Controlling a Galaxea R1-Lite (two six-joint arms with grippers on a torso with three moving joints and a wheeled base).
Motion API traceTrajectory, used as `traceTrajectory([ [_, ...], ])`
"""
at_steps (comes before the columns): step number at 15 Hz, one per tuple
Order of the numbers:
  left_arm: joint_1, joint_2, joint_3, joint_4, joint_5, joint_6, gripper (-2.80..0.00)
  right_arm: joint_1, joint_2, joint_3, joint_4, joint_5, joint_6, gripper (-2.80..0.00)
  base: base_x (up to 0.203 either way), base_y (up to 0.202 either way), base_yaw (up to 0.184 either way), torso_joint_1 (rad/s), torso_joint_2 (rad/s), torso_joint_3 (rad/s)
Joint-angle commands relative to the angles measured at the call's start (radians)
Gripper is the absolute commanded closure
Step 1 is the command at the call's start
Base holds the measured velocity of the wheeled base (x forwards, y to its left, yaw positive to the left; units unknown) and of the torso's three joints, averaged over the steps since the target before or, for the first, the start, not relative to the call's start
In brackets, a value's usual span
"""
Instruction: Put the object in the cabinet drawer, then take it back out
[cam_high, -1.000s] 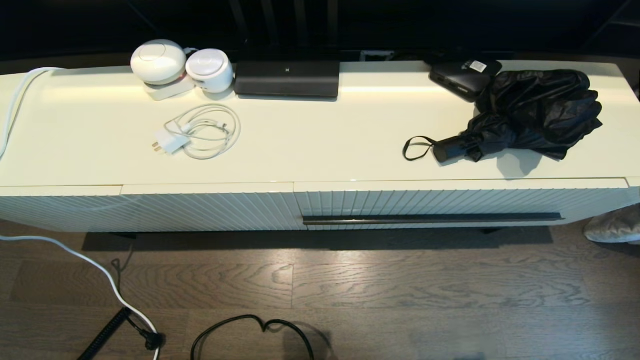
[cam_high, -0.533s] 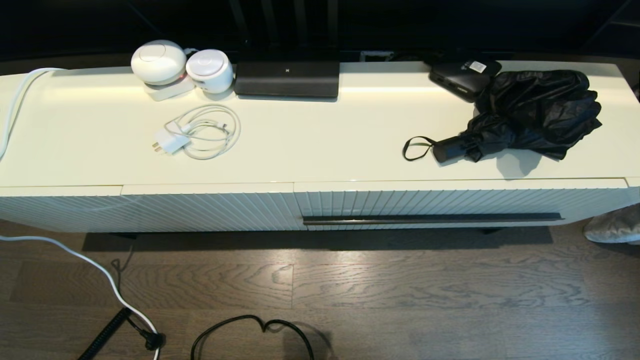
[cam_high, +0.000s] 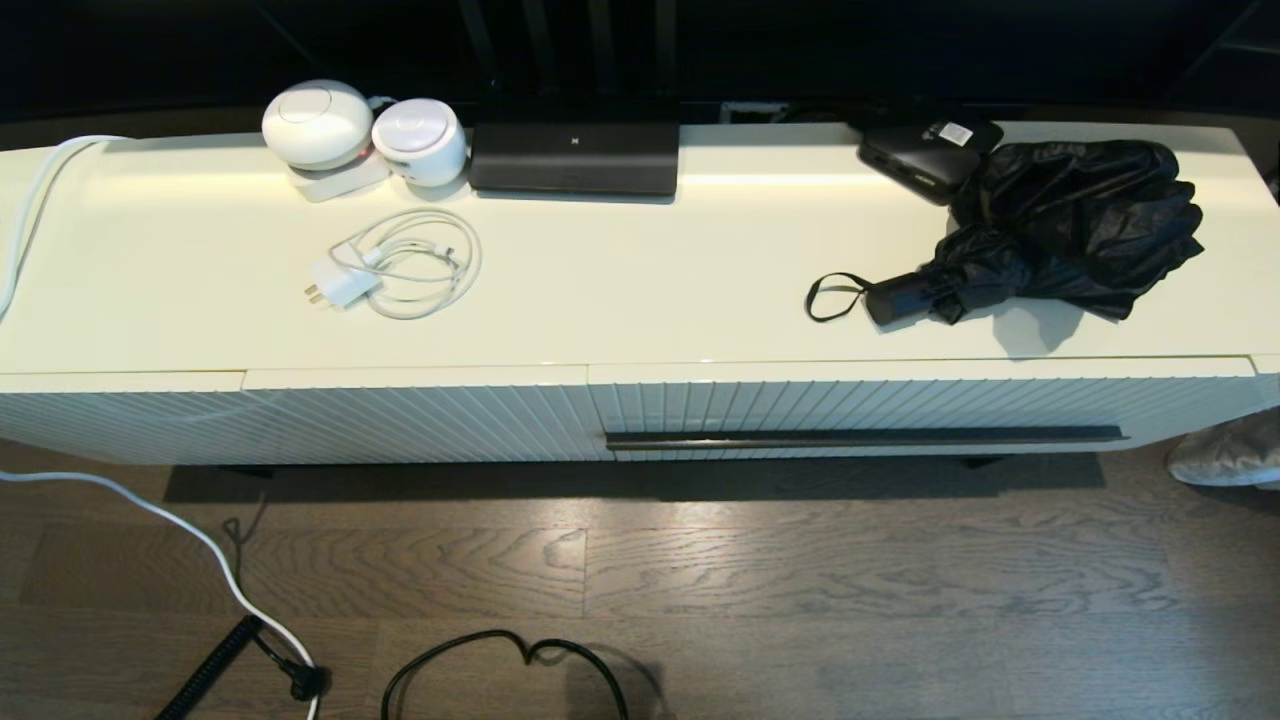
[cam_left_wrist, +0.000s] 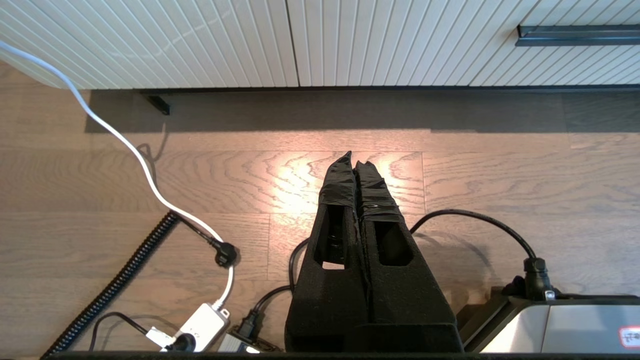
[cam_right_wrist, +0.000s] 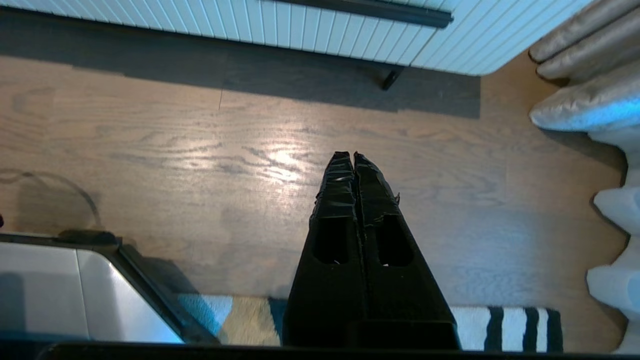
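The black folding umbrella (cam_high: 1060, 225) lies on the cream top of the cabinet (cam_high: 620, 290), toward its right end. Its bunched fabric spreads to the right, its stubby handle (cam_high: 895, 297) points left, and the thin wrist loop (cam_high: 832, 297) lies flat on the top just beyond the handle. A small flat black box with a white label (cam_high: 925, 152) sits just behind the umbrella, touching or nearly touching the fabric; I cannot tell which.

The cabinet drawer (cam_high: 900, 405) is below the umbrella, pushed in flush with the ribbed panel beside it, its long dark handle bar (cam_high: 865, 437) running along the lower part of its front.

Neither of my arms shows in the head view. My left hand (cam_left_wrist: 356, 160) hangs low over the wooden floor (cam_high: 800, 580) in front of the cabinet, fingers pressed together with nothing between them. My right hand (cam_right_wrist: 353, 156) also hangs over the floor, near the cabinet's right end, its fingers closed tip to tip and empty; the right end of the handle bar shows ahead of it in the right wrist view.

On the left part of the cabinet top lie a coiled white charger cable (cam_high: 400, 265), two round white devices (cam_high: 360, 130) and a flat black box (cam_high: 573, 157) at the back edge. A white cord (cam_high: 215, 560) and a black cable (cam_high: 500, 660) trail across the floor.
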Motion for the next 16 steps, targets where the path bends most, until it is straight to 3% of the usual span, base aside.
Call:
traceTrajectory([
  [1,0.000,-0.002,0.000,0.000,0.000,0.000,0.00,0.000,0.002,0.017,-0.011,0.004,0.000,0.00,0.000,0.000,0.000,0.000,0.00,0.000],
  [5,0.000,-0.001,0.000,0.000,0.000,0.000,0.00,0.000,0.002,0.052,-0.105,0.017,-0.007,0.00,0.000,0.000,0.000,0.000,0.00,0.000],
  [7,0.000,-0.002,0.000,0.000,0.000,0.000,0.00,0.000,0.002,0.096,-0.216,0.032,-0.023,0.00,0.000,0.000,0.000,0.000,0.00,0.000],
  [11,0.000,-0.001,0.000,0.000,0.000,0.000,0.00,0.000,0.001,0.099,-0.205,0.058,-0.051,0.00,0.000,0.000,0.000,0.000,0.00,0.000],
  [16,0.000,-0.001,0.000,0.000,0.000,0.000,0.00,0.000,0.001,0.099,-0.165,0.049,0.043,0.00,0.000,0.000,0.000,0.000,0.00,0.000],
])
